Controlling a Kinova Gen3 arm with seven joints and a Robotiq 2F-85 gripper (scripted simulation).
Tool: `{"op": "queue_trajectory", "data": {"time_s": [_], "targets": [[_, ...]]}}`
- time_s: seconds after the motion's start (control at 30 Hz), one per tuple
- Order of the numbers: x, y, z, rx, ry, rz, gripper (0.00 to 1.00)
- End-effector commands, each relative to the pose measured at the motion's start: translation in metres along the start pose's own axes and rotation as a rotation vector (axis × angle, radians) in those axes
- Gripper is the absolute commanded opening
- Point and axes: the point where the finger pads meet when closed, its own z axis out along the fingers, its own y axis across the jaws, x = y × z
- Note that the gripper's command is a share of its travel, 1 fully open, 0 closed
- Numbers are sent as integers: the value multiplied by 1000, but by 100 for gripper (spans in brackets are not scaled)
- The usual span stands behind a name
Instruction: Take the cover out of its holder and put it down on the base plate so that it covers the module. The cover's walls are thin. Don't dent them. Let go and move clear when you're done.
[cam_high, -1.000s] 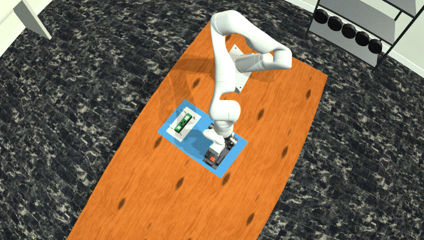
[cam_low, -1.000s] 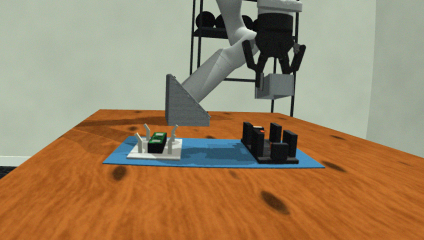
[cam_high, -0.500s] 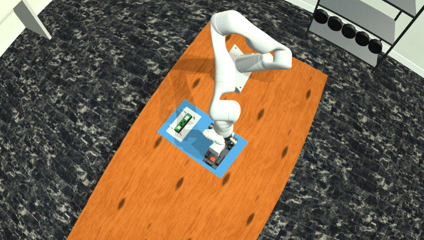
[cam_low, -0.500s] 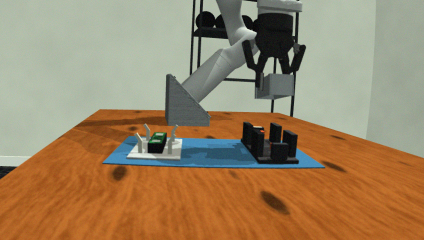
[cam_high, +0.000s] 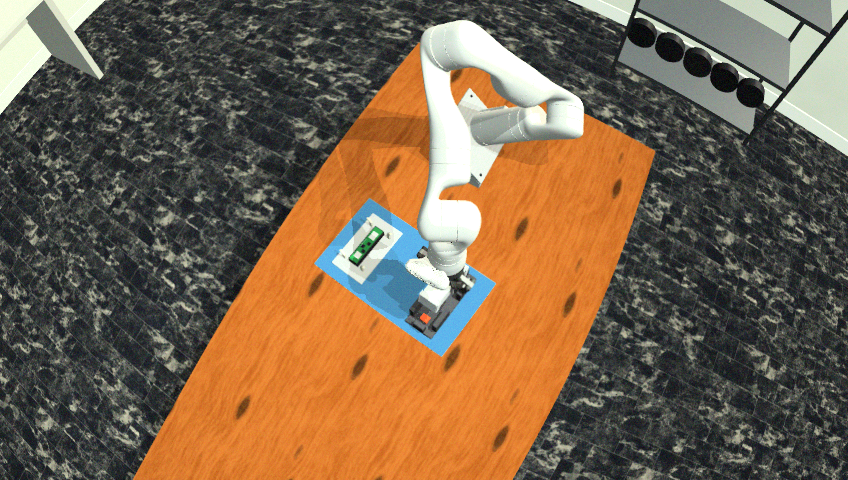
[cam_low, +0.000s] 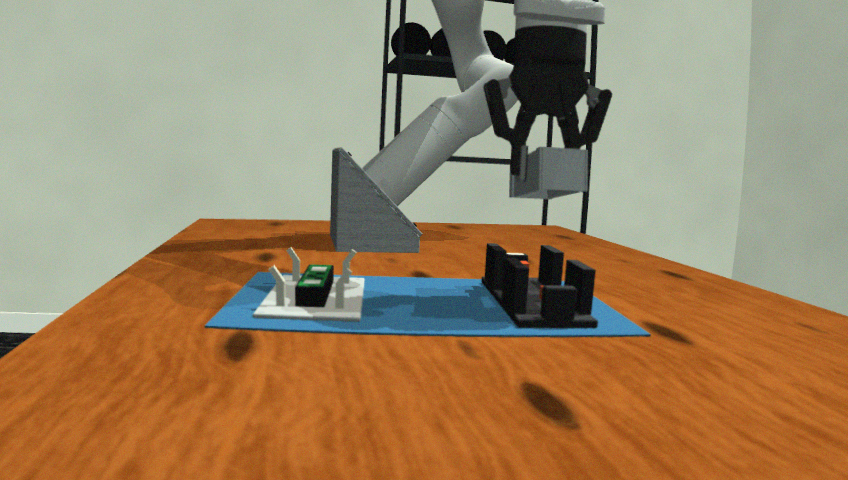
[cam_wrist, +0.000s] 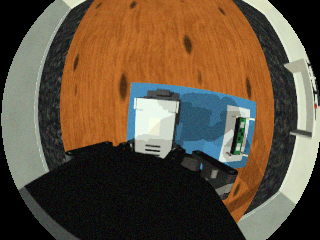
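My gripper (cam_low: 550, 163) is shut on the grey box-shaped cover (cam_low: 548, 172) and holds it well above the black holder (cam_low: 538, 286), which stands at the right end of the blue mat (cam_low: 425, 306). The cover also shows in the wrist view (cam_wrist: 155, 124) and in the overhead view (cam_high: 433, 295). The green and black module (cam_low: 314, 284) sits on the white base plate (cam_low: 310, 303) at the mat's left end, between thin white upright posts. The module also shows in the overhead view (cam_high: 364, 245) and in the wrist view (cam_wrist: 239, 135).
The arm's grey wedge-shaped mount (cam_low: 365, 208) stands on the table behind the mat. A black shelf rack with dark round objects stands behind the table. An orange-red patch (cam_high: 424, 318) shows inside the holder.
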Motion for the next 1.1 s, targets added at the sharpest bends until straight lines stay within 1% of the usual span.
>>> {"op": "queue_trajectory", "data": {"time_s": [0.0,0.4,0.73,0.97,1.07], "targets": [[0,0,-1,0,2,0,0],[0,0,-1,0,2,0,0],[-1,59,12,-4,13,6,0],[-1,59,12,-4,13,6,0],[-1,76,16,-6,13,4,0]]}}
